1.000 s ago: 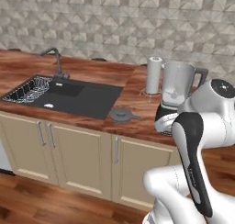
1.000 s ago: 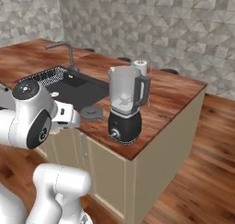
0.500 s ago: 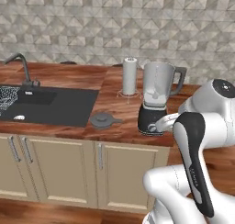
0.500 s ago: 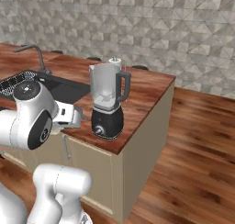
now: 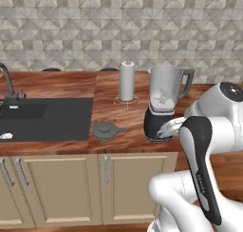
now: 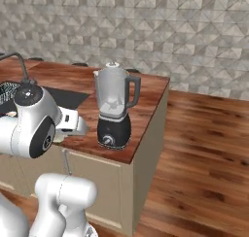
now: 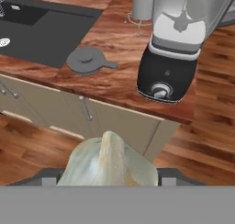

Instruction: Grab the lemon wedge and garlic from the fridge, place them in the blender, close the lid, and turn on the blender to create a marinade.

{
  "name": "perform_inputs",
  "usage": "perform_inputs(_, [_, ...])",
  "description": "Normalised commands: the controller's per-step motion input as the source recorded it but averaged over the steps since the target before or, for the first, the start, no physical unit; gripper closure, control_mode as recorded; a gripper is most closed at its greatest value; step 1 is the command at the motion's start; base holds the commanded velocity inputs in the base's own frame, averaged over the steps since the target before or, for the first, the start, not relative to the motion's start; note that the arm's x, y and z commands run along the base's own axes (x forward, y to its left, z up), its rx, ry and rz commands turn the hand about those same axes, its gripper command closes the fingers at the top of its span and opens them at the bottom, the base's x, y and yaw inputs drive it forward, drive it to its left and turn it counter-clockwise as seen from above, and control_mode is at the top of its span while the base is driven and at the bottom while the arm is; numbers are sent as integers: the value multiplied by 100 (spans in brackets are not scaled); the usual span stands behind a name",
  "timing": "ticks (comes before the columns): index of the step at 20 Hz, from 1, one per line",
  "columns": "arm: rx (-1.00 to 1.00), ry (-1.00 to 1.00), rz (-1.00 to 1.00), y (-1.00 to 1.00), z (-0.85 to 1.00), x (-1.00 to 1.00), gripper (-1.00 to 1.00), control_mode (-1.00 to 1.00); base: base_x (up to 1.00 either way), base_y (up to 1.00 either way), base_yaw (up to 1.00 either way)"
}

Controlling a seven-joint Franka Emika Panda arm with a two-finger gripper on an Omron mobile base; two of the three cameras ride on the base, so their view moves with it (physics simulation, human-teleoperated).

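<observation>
Counter: reddish wood top (image 5: 61, 86), black sink (image 5: 45, 117) | wall: grey tile | blender (image 5: 163, 102) beside paper-towel roll (image 5: 126, 80); lid (image 5: 107, 130) flat on counter | gripper (image 7: 109, 165) clamps pale garlic (image 7: 108, 163) before cabinet doors.

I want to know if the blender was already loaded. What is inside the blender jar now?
The clear jar shows its blade at the bottom and nothing else in the left base view. Its top is open; the lid lies on the counter beside the blender.
</observation>
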Motion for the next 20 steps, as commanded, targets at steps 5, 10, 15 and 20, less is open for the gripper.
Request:
perform_inputs(5, [0,0,0,0,0,0,100,100,33,37,-30])
perform_inputs(10, [0,0,0,0,0,0,100,100,38,31,-27])
perform_inputs(15, [0,0,0,0,0,0,100,100,36,35,-24])
perform_inputs(20, [0,0,0,0,0,0,100,100,29,41,-21])
